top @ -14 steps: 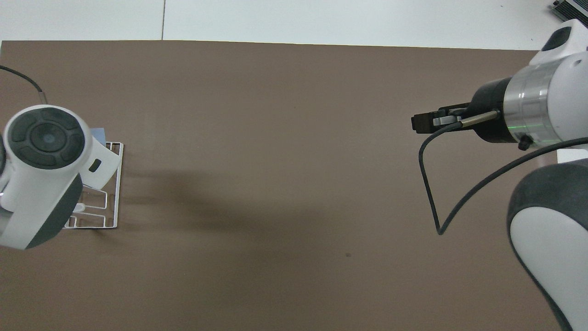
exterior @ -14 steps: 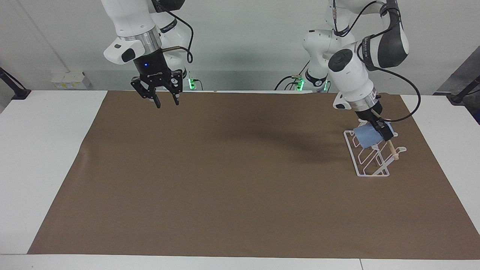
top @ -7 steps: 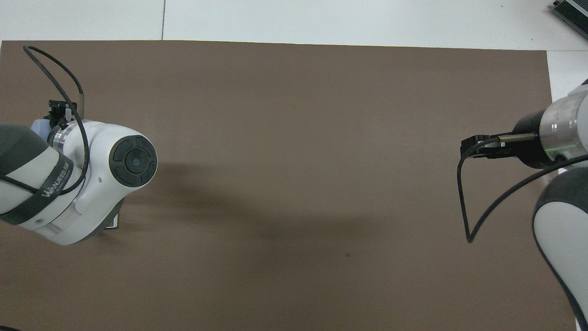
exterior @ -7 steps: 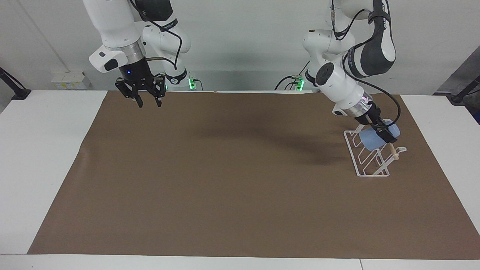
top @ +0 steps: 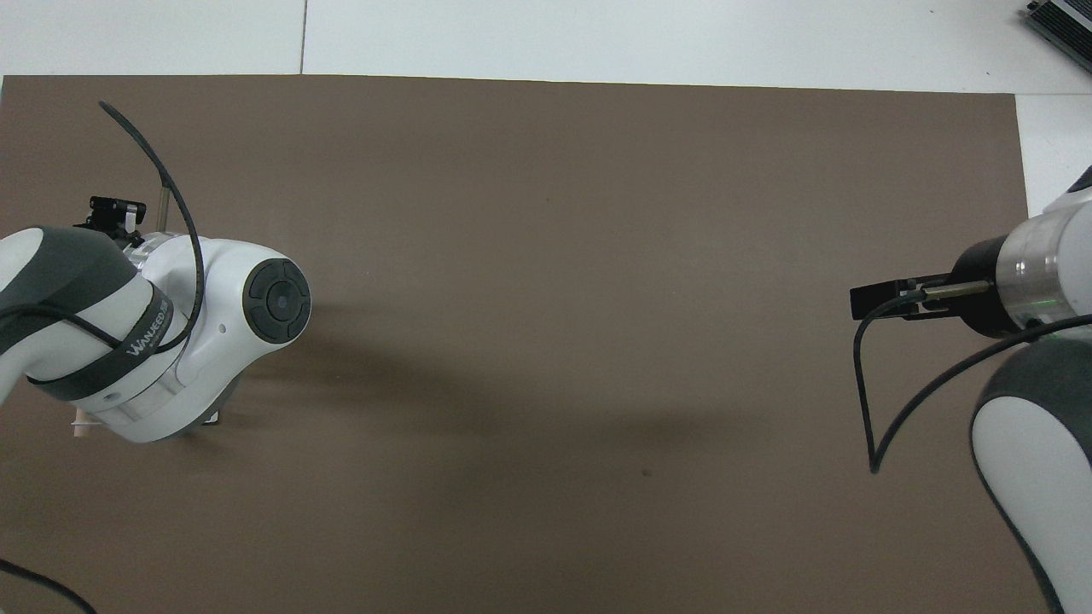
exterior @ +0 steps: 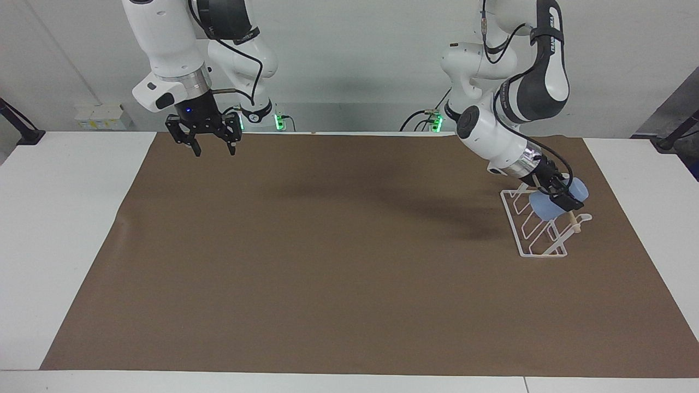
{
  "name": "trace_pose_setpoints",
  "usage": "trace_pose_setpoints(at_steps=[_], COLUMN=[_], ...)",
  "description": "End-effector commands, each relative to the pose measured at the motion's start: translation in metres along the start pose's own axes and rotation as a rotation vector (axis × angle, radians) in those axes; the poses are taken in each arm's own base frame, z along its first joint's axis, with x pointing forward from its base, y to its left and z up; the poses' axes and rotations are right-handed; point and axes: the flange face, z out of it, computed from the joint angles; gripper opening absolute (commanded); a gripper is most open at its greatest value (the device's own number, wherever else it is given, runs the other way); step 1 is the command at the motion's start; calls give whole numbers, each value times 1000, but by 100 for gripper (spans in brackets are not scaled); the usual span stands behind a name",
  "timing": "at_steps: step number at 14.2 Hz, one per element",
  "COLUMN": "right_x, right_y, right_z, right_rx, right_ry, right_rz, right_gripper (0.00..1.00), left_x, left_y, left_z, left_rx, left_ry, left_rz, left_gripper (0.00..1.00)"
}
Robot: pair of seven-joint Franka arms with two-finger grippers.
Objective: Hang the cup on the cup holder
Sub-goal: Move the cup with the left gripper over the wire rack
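Where brown mat [exterior: 327, 262] covers white table [exterior: 60, 229], grey wall [exterior: 355, 49]

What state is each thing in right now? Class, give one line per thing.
cup: tilted, held at the rack's prongs.
cup holder: standing on the brown mat toward the left arm's end.
left gripper: jaws shut on the cup.
right gripper: jaws open, empty, waiting above the mat.

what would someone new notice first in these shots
The left hand, shut on the light blue cup, holds it tilted at the white wire cup holder at the left arm's end of the brown mat. The right hand hangs open over the mat's corner by its own base, waiting.
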Motion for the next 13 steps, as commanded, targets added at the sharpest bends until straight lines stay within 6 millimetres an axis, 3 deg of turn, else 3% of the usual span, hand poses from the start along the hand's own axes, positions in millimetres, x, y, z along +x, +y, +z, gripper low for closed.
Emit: trace_pose_setpoints(at_steps=[1, 4, 8, 13], right_x=[-7, -7, -7, -7], right_y=[1, 11, 8, 8], right_z=[0, 0, 0, 0], right_rx=[-7, -7, -7, -7], right_ry=[3, 2, 2, 4], right_rz=[-20, 0, -6, -6], right_gripper=[100, 100, 100, 100], left_x=[0, -3, -6, -5], left_y=[5, 1, -3, -2], left_z=[13, 13, 7, 14], left_rx=[-4, -3, -8, -4], left_ry=[-17, -28, -46, -30], left_rz=[-14, -19, -21, -24], left_gripper=[0, 0, 0, 0])
